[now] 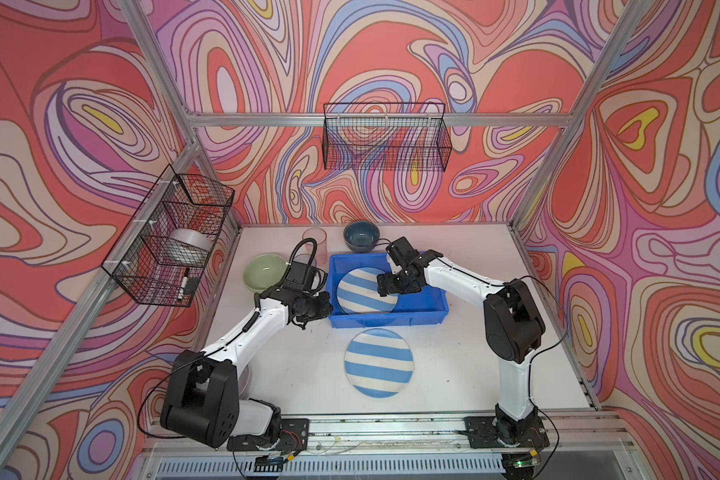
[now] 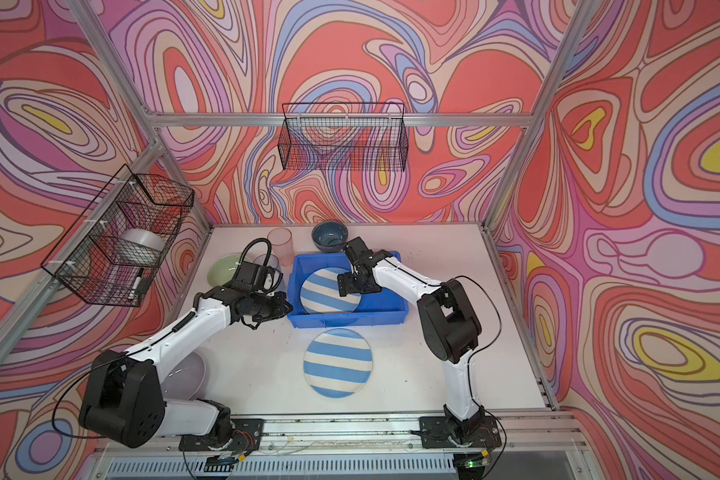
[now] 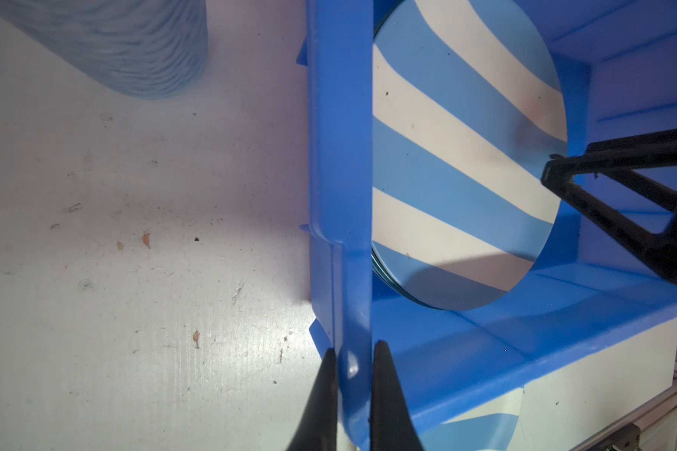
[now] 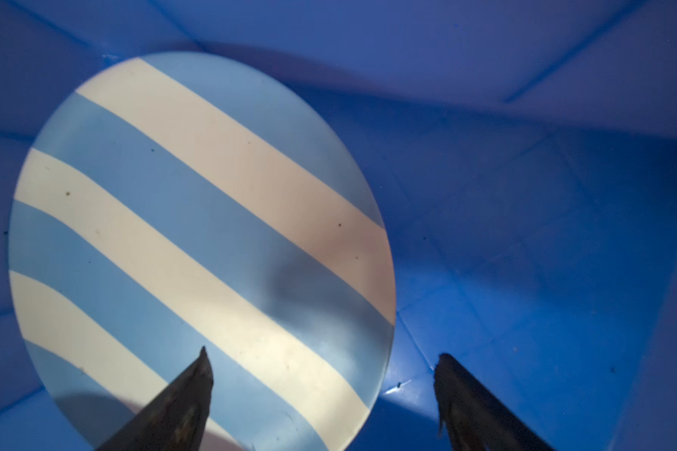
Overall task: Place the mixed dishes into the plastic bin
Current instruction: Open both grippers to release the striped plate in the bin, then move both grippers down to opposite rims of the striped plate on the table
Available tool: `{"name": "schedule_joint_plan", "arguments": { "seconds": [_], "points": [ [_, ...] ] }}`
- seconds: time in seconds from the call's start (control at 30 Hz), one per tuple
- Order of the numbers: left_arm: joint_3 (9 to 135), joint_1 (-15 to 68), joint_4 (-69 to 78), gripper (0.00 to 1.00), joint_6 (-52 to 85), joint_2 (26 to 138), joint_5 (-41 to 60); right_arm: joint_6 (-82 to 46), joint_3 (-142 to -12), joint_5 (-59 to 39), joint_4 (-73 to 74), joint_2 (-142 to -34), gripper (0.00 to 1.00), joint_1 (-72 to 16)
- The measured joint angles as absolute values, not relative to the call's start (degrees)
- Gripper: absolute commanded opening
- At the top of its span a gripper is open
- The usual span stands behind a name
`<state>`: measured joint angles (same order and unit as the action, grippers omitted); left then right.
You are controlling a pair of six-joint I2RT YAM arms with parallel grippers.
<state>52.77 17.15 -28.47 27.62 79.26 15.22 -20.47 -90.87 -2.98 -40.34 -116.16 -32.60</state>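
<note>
The plastic bin (image 1: 391,319) contains one striped plate (image 1: 360,293). A second striped plate (image 1: 379,362) lies on the table (image 1: 454,365), just in front of the bin. The left wrist view shows the left gripper (image 3: 355,347) clamped on the bin's rim. In the right wrist view, the right gripper (image 4: 323,351) is above the binned plate with its jaws apart. Only the top views show the wire basket (image 1: 163,266), which holds a white bowl (image 1: 190,245).

The blue plastic bin (image 1: 391,319) has bare floor right of its striped plate (image 1: 360,293). The left gripper (image 3: 355,347), clamped on the rim, blocks the left side.
</note>
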Motion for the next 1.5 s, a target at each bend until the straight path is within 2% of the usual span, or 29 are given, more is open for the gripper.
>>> {"name": "schedule_joint_plan", "arguments": {
  "seconds": [0.6, 0.83, 1.0, 1.23, 1.5],
  "points": [
    [52.80, 17.15, -28.49, 0.10, 27.64, 79.26, 15.42, -21.61, -90.85, -11.20, -37.08, -118.52, 0.89, -32.45],
    [52.86, 17.17, -29.32, 0.25, 27.66, 78.59, 15.18, -21.10, -90.67, -7.31, -38.83, -116.86, 0.89, -32.60],
    [53.93, 17.17, -33.28, 0.33, 27.86, 75.44, 13.87, -20.38, -88.71, -3.36, -41.19, -108.03, 0.86, -32.69],
    [51.00, 17.76, -35.44, 0.34, 28.91, 66.41, 15.57, -20.73, -76.84, -5.58, -38.57, -89.25, 0.77, -33.95],
    [42.13, 29.26, -35.57, 0.24, 33.32, 57.30, 14.74, -25.15, -54.43, -12.60, -33.45, -73.19, 0.64, -38.57]
  ]
}}
